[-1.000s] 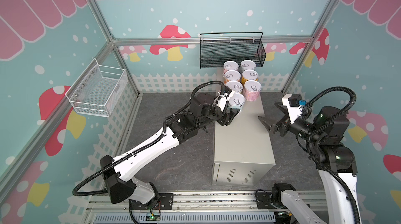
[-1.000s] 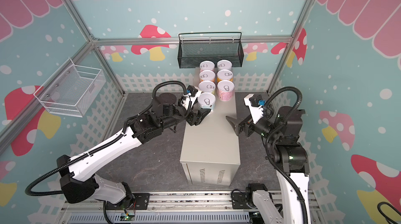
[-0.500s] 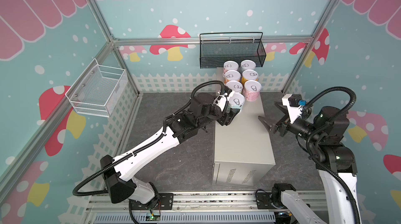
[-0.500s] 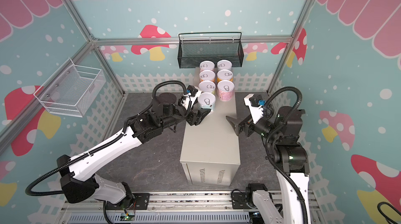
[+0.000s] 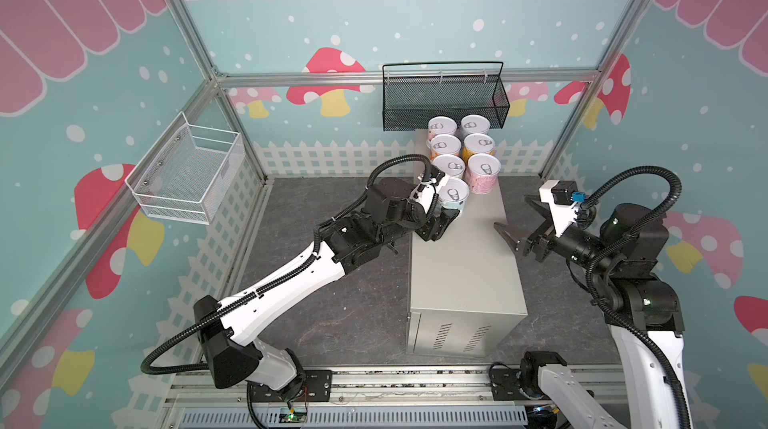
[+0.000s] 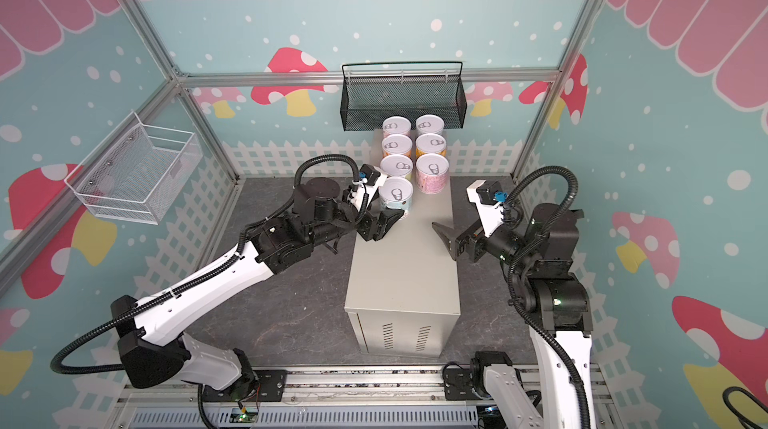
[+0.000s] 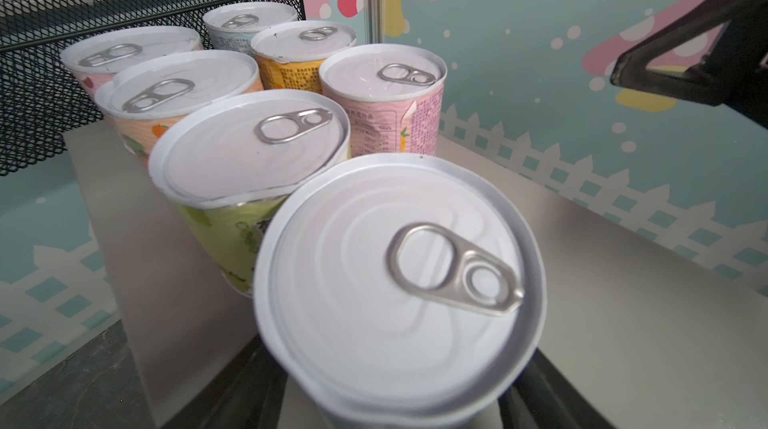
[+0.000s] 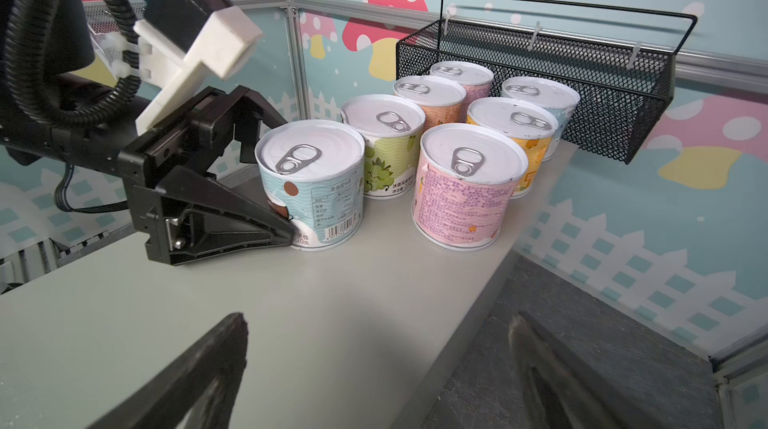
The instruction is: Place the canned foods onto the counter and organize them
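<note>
Still no change: left gripper clamps the last can by the counter left edge, unreleased; right gripper gapes.

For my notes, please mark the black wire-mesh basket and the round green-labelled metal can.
Black wire-mesh basket (image 5: pixel 444 102): in a top view, on its front mesh wall.
Green-labelled can (image 8: pixel 384 173): in the right wrist view, on its paper label.

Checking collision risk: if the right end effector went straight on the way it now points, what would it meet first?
Probably the white-blue can that the left end effector grips; depth is unclear.
</note>
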Motion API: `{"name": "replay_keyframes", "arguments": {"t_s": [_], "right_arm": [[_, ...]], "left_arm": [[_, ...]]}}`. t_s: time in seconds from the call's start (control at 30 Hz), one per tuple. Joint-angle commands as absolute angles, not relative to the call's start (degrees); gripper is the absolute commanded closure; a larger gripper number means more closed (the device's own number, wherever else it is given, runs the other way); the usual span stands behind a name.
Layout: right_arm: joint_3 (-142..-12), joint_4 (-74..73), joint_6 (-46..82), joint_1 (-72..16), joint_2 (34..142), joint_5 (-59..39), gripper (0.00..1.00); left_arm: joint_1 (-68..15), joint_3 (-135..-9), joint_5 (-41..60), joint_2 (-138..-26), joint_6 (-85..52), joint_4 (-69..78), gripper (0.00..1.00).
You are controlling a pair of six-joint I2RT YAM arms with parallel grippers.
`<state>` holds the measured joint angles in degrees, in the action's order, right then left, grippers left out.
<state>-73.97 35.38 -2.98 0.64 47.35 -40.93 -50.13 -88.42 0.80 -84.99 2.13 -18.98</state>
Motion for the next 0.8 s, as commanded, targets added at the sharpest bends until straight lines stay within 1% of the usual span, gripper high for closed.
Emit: {"name": "replay_keyframes", "arguments": {"t_s": [0.0,0.07,0.17,0.27,0.4,0.5,0.6,0.67,0.77], "right_arm": [[-73.89,35.33,-4.31,0.42,46.74,-41.05,0.01],[-73.92,35.54,-4.07,0.36,46.98,-40.32,0.01],[-74.24,36.28,-3.27,0.35,47.68,-38.17,0.01],[-75.20,37.38,-1.92,0.35,48.70,-35.17,0.01],[-76.28,38.26,-0.08,0.35,49.89,-32.73,0.01],[-76.70,38.30,1.63,0.37,50.26,-29.54,0.01],[-77.05,38.51,4.43,0.35,51.07,-22.57,0.00],[-77.65,39.60,6.28,0.33,52.54,-16.05,0.01],[-78.67,40.76,7.76,0.60,54.65,-7.59,0.01]], "left_arm": [[-49.22,-88.70,0.51,-85.72,2.29,-21.36,0.24],[-49.26,-88.40,0.86,-85.07,2.03,-21.45,0.19],[-49.31,-87.33,1.87,-83.18,1.55,-21.49,0.07],[-49.48,-85.68,1.53,-79.82,0.91,-22.62,0.03],[-49.47,-81.47,-0.24,-72.55,0.25,-24.01,0.01],[-49.41,-79.52,-3.26,-67.12,0.40,-27.74,0.01],[-49.23,-78.97,-7.99,-63.02,0.71,-32.75,0.01],[-48.42,-78.84,-12.61,-60.85,-0.18,-35.58,0.01],[-44.55,-78.76,-14.67,-58.59,-3.03,-38.71,0.01]]}}
